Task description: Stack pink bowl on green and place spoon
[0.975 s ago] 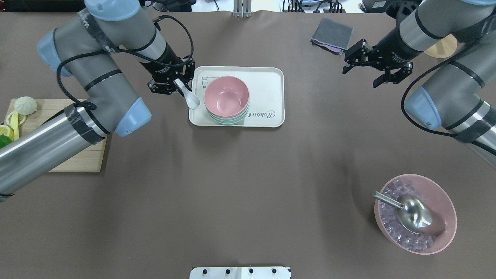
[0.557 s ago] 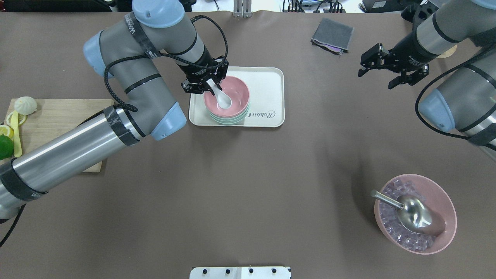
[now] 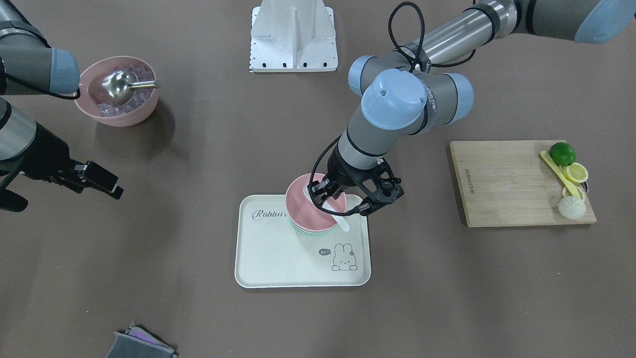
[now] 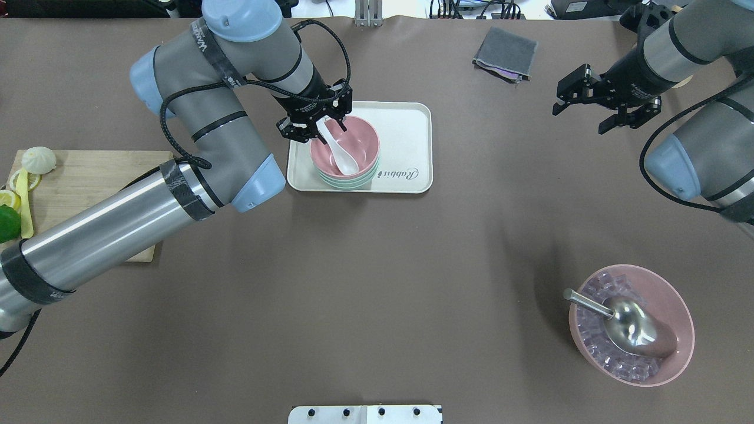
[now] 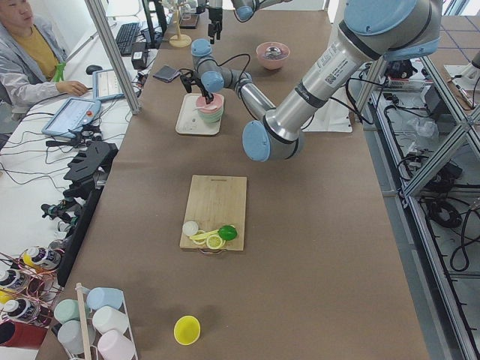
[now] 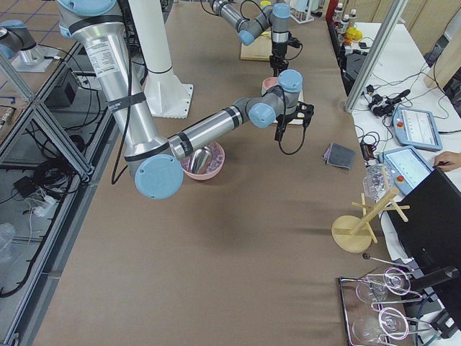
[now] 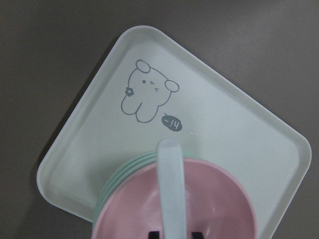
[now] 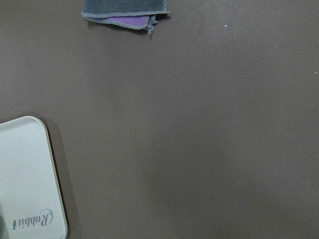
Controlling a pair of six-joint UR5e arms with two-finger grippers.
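A pink bowl [image 4: 359,141] sits nested on top of stacked green bowls [image 4: 349,184] on the white rabbit tray [image 4: 406,126]. My left gripper [image 4: 326,131] is over the bowl's far-left rim, opening around the handle of a white spoon [image 4: 341,158]. The spoon slants down with its scoop inside the pink bowl. In the left wrist view the spoon's handle [image 7: 169,184] runs over the pink bowl [image 7: 219,209], with dark fingertips close on either side. My right gripper [image 4: 580,121] hangs open and empty far to the right, away from the tray.
A large pink bowl of ice [image 4: 677,306] with a metal scoop [image 4: 630,327] stands near right. A wooden cutting board [image 4: 88,176] with lime and lemon pieces lies at the left. A grey cloth [image 4: 505,53] lies at the far edge.
My left arm carried the spoon from the tray's left edge to over the pink bowl and lowered its scoop inside. My right gripper drew back to the right.
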